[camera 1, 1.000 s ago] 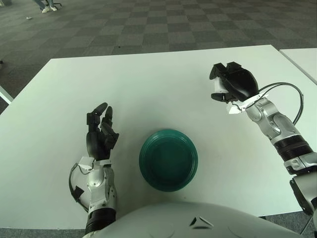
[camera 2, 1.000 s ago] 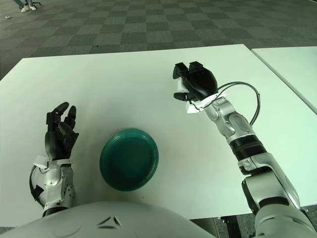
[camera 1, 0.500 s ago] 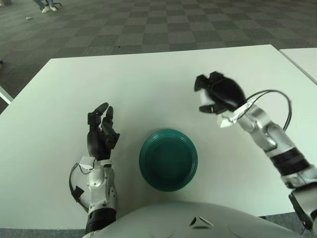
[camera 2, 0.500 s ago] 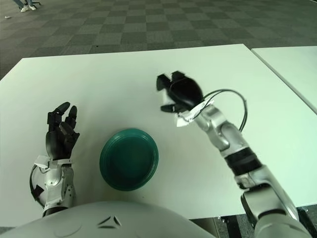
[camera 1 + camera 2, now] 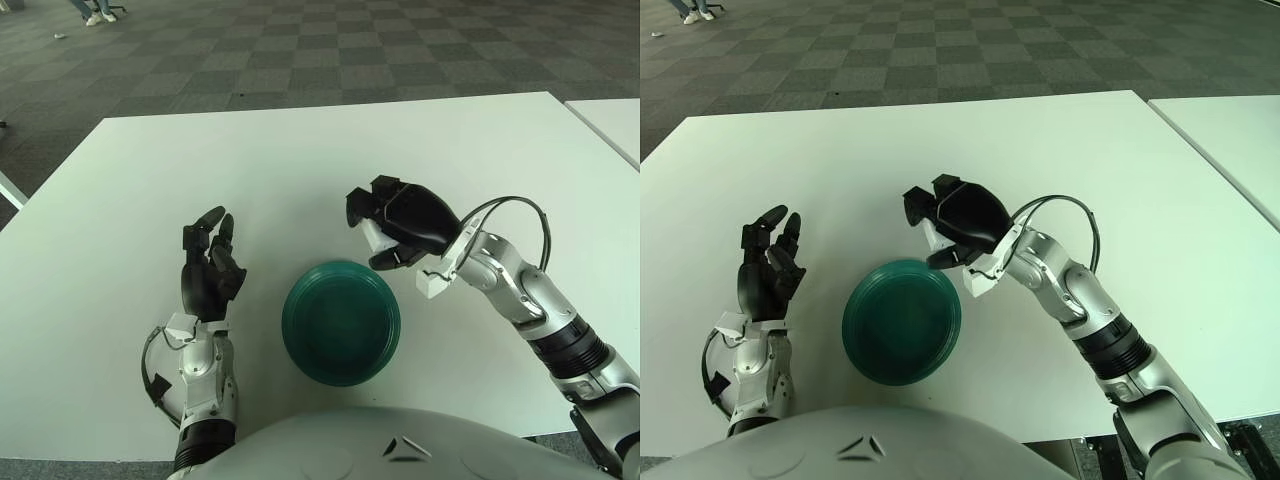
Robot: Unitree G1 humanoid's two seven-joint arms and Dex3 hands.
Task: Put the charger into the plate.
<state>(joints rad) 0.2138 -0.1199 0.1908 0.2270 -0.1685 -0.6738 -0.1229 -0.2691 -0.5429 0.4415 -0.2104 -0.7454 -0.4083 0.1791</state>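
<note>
A dark green plate (image 5: 341, 320) lies on the white table (image 5: 300, 170) near its front edge. My right hand (image 5: 392, 226) hovers just above the plate's far right rim, its black fingers curled around a small white charger (image 5: 377, 238) that peeks out between them. In the right eye view the same right hand (image 5: 952, 224) holds the charger (image 5: 937, 240) over the plate (image 5: 901, 321). My left hand (image 5: 208, 268) stands to the left of the plate with its fingers spread and nothing in them.
A second white table (image 5: 610, 120) shows at the right edge. Beyond the table's far edge is dark checkered carpet (image 5: 300, 50). A black cable (image 5: 520, 215) loops from my right wrist.
My right hand has carried the charger leftward and toward me, from the table's right side to just over the plate's far right rim. The left hand has barely shifted.
</note>
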